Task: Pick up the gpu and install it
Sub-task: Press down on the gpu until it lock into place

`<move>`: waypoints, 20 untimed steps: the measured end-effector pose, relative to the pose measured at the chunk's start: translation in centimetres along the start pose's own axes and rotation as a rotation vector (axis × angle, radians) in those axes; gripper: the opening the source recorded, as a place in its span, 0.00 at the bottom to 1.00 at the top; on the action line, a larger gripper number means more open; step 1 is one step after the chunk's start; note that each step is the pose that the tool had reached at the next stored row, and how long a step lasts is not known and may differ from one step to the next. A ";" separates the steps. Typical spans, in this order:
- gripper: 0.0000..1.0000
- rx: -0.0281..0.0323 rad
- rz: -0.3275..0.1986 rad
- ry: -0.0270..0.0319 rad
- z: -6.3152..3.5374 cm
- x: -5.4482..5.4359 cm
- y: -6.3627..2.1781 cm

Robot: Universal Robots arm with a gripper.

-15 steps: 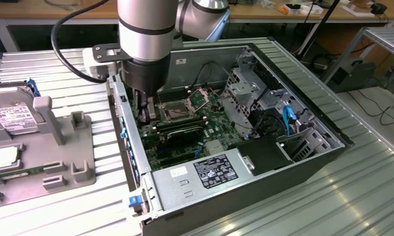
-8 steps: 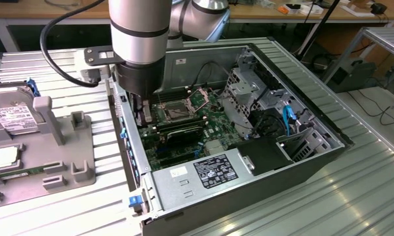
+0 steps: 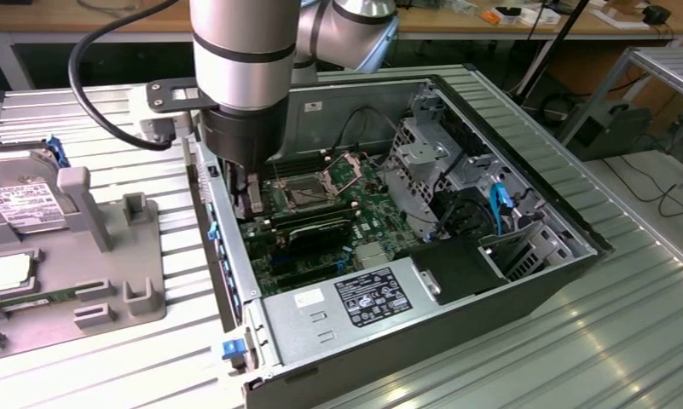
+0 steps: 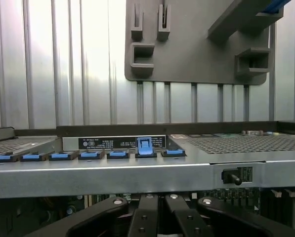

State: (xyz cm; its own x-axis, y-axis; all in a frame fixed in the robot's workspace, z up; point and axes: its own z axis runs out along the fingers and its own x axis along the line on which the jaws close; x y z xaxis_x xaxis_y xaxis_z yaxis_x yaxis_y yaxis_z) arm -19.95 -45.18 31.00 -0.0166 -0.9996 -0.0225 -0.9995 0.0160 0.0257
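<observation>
The gripper (image 3: 250,200) hangs inside the open computer case (image 3: 523,162), low over the motherboard (image 3: 318,213) near the case's rear wall, its fingers (image 4: 159,217) drawn together with nothing visibly between them. Just below it in the exterior view a long dark card, probably the gpu (image 3: 309,228), lies across the board as if in its slot, though shadow hides whether it is fully home. The risk is a card seated only at one end: pressure from closed fingers off-centre could tilt it or strain the slot. The tips also sit near the CPU socket (image 3: 301,192), where a slip could bend pins. One blue latch (image 4: 145,146) on the rear rail stands raised, so the bracket may be unsecured. The grey fixture tray (image 3: 113,256) stands outside, beside the case.
</observation>
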 end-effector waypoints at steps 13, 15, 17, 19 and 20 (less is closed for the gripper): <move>0.11 0.0003 0.000 0.0010 0.48 0.9 -0.04; 0.11 0.0003 0.000 0.0010 0.42 0.9 -0.19; 0.11 0.0004 0.000 0.0010 0.40 0.9 -0.46; 0.11 0.0004 0.000 0.0009 0.37 0.9 -0.88; 0.11 0.0004 0.000 0.0010 0.36 0.9 -1.02</move>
State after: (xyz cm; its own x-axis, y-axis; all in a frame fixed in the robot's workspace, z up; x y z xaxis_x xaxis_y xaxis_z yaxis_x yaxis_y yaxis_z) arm -18.95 -46.11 30.60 -0.0165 -0.9996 -0.0215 -0.9996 0.0160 0.0253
